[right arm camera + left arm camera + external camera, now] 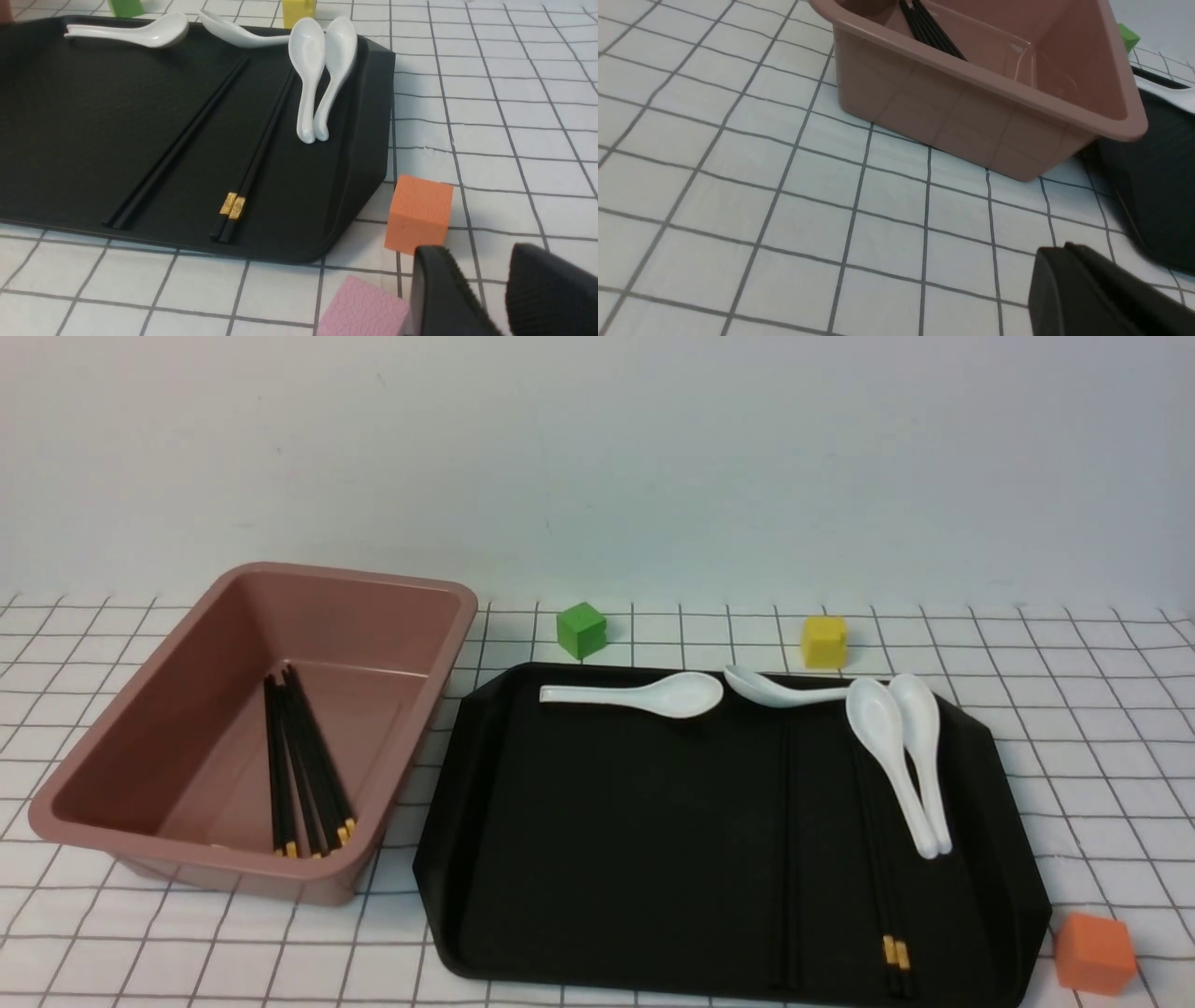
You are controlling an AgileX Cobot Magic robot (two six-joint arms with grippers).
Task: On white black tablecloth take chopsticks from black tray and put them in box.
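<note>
Gridded tablecloth [653,635] spreading under everything. Resting on black tray [607,859]: two pairs of chopsticks [882,859], beside white spoons [901,756]. Lying inside pink box [187,709], left of tray: more chopsticks [299,765]. Hovering over cloth near orange cube [419,212]: right gripper [486,289], parted, holding nothing. Left gripper [1092,294]: closed, holding nothing.

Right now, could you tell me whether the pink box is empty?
Not empty. The box already holds several black chopsticks, lying on its floor with gold-banded ends toward the near wall.
</note>
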